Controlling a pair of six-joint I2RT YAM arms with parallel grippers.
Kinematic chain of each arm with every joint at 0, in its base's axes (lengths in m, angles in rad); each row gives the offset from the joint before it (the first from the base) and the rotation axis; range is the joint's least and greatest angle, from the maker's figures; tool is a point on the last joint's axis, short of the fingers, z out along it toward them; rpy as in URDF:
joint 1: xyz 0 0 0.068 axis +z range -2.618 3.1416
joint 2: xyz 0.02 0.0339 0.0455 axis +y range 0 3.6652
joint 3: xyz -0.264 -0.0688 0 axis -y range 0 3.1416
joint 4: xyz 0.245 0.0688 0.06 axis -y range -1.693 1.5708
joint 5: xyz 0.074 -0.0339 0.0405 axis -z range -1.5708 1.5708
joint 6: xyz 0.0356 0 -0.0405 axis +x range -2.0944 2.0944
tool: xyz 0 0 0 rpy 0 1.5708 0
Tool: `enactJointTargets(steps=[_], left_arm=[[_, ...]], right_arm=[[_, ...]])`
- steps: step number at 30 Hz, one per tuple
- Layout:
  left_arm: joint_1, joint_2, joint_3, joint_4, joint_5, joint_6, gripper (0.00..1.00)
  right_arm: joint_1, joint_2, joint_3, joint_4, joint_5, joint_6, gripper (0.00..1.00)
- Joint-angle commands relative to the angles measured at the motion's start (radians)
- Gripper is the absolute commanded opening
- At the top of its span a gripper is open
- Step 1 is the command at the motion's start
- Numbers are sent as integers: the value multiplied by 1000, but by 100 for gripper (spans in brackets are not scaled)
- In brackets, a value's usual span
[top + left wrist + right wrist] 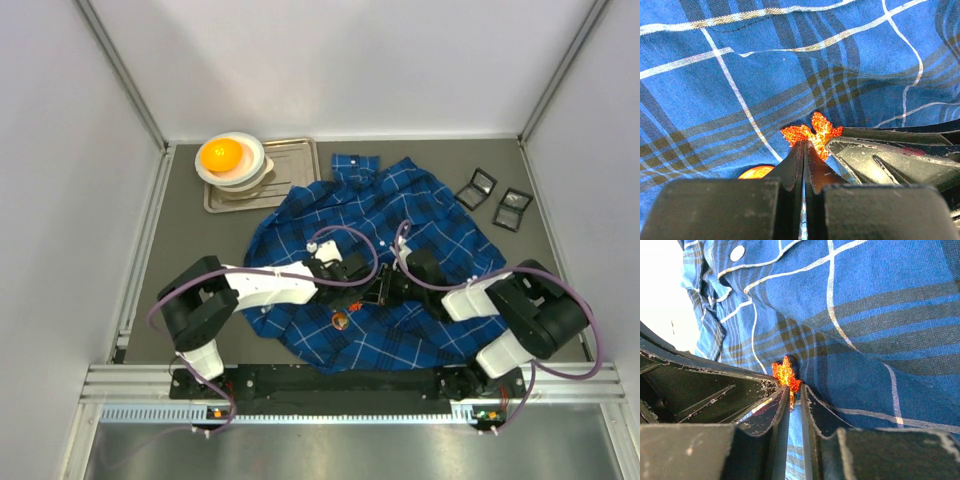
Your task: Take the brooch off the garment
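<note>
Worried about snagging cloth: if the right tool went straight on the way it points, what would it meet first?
The orange leaf-shaped brooch, right at the tips of the right tool, pinned on the garment. Whether the tips already touch it is unclear.

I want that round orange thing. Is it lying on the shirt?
No, the round orange thing sits in a white bowl on the metal tray, off the shirt.

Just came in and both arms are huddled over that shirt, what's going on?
Both arms work at a red-orange leaf brooch on the blue plaid shirt. The left gripper is shut beneath it; the right gripper straddles its lower edge, jaws narrowly apart. The brooch is not yet off.
</note>
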Motion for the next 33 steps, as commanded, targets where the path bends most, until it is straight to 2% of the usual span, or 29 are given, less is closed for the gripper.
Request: enactJointTargets(steps=[1, 5, 6, 9, 10, 11, 16, 20, 26, 33], left_arm=[[8, -12, -57, 30, -35, 25, 0], [8, -73, -84, 30, 0, 16, 5], [11, -89, -89, 19, 6, 10, 12], [17, -155, -115, 0, 44, -25, 25], [23, -174, -127, 3, 69, -38, 34], [28, -213, -139, 5, 89, -51, 37], [80, -334, -222, 49, 211, -206, 64], [138, -373, -252, 82, 265, -307, 84], [212, -291, -230, 169, 417, -390, 81], [215, -74, -91, 109, 535, -406, 69]], right_arm=[[11, -35, 16, 84, -3, -37, 10], [29, -73, 33, 26, 31, -83, 0], [34, -79, 38, 0, 44, -93, 0], [60, -111, 51, -40, 81, -128, 0], [69, -117, 56, -60, 89, -142, 0], [83, -128, 64, -69, 97, -148, 0], [118, -136, 91, -114, 127, -185, 0], [132, -144, 90, -117, 131, -194, 0], [133, -167, 77, -115, 115, -206, 0], [133, -183, 65, -108, 103, -211, 1]])
